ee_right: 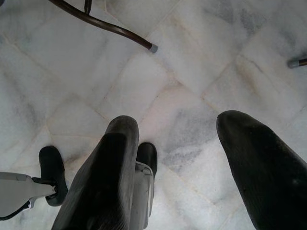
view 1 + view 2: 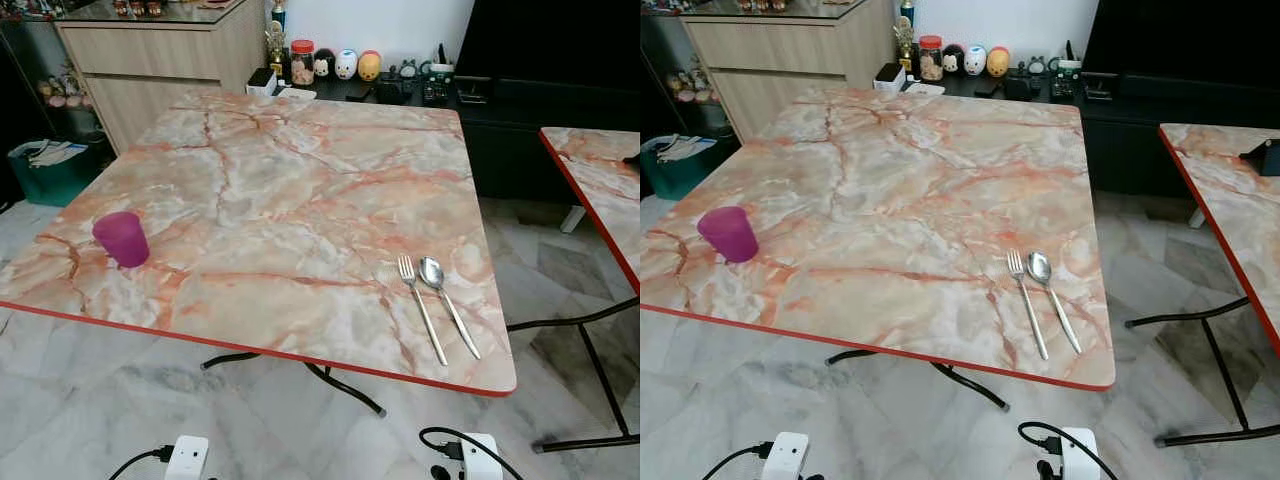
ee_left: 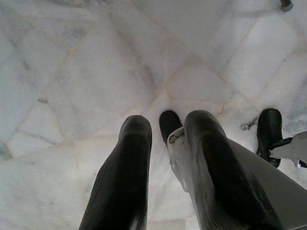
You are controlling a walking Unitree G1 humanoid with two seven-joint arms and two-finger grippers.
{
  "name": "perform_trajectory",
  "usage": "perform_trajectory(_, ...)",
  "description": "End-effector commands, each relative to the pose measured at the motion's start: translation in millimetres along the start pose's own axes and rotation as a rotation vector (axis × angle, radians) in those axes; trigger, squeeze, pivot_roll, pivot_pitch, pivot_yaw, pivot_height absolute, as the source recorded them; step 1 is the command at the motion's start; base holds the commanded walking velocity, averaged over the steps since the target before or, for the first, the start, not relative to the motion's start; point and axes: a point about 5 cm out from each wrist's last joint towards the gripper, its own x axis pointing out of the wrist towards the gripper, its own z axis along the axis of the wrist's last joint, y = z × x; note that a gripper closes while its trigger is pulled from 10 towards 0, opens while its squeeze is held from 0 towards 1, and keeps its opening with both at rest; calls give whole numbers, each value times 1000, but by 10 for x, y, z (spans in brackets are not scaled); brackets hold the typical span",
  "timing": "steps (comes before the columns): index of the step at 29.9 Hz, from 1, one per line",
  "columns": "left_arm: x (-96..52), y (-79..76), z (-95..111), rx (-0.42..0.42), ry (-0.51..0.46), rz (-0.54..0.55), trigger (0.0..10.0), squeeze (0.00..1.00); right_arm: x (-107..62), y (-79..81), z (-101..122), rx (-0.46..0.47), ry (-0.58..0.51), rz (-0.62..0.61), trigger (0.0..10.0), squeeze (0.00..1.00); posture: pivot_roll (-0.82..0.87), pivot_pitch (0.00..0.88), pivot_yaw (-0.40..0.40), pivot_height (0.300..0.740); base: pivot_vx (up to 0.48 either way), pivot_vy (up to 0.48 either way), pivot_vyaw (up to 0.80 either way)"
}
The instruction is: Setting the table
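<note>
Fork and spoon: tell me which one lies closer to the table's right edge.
The spoon. It lies on the right-hand side of the fork, almost parallel to it, with its oval bowl pointing away from the robot, whereas the fork shows tines.

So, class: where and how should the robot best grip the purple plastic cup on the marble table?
Probably around the purple plastic cup at mid-wall, approaching from the near table edge. It stands upright with round sides close to that edge, so the fingers could straddle it.

Second table (image 2: 600, 190) cut off at edge.
</note>
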Motion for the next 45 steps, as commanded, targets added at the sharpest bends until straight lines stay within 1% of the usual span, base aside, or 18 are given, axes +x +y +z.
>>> perform_trajectory(1,-14,21,-75,22,40,3,10000,0,-1,-4,-7,13,3,-3,10000,0,11,0,-13,740,0,0,0)
perform_trajectory(7,-8,7,-57,22,36,1,10000,0,-1,-3,-6,13,3,-3,10000,0,13,0,-13,740,0,0,0)
perform_trajectory(9,11,-46,-7,23,26,-6,10000,0,-1,-5,-5,14,3,-4,10000,0,12,0,-14,740,0,0,0)
perform_trajectory(11,16,-57,6,24,24,-7,10000,0,-1,-6,-5,14,3,-4,10000,0,12,0,-14,740,0,0,0)
perform_trajectory(12,29,-89,49,23,15,-12,10000,0,-1,-7,-5,13,3,-3,10000,0,14,0,-16,740,0,0,0)
perform_trajectory(15,42,-113,100,24,5,-15,10000,0,-1,-7,-6,11,4,-3,10000,0,14,0,-16,740,0,0,0)
perform_trajectory(18,52,-108,156,27,-7,-17,10000,0,-1,-7,-3,10,3,-2,10000,0,10,0,-15,740,0,0,0)
perform_trajectory(20,54,-77,192,29,-17,-17,10000,0,-1,-10,-2,13,1,-4,10000,0,13,0,-13,740,0,0,0)
perform_trajectory(24,51,-43,209,28,-24,-15,10000,0,-2,-14,-4,6,5,-2,10000,0,21,0,-18,740,0,0,0)
perform_trajectory(27,51,-51,204,30,-22,-17,10000,0,-2,-14,-8,7,5,-2,10000,0,18,0,-15,740,0,0,0)
perform_trajectory(31,56,-137,169,33,-14,-24,10000,0,-4,-15,-12,7,6,-2,10000,0,22,0,-17,740,0,0,0)
perform_trajectory(36,63,-209,168,34,-17,-26,10000,0,-3,-11,-12,7,5,-2,10000,0,21,0,-15,740,0,0,0)
perform_trajectory(38,63,-215,167,37,-17,-25,10000,0,-3,-11,-12,8,5,-2,10000,0,21,0,-15,740,0,0,0)
perform_trajectory(42,30,-81,83,41,-8,-13,10000,0,-3,-8,-15,7,7,-2,10000,0,23,0,-13,740,0,0,0)
perform_trajectory(45,19,-32,62,44,-7,-9,10000,0,-4,-6,-18,8,7,-2,10000,0,21,0,-10,740,0,0,0)
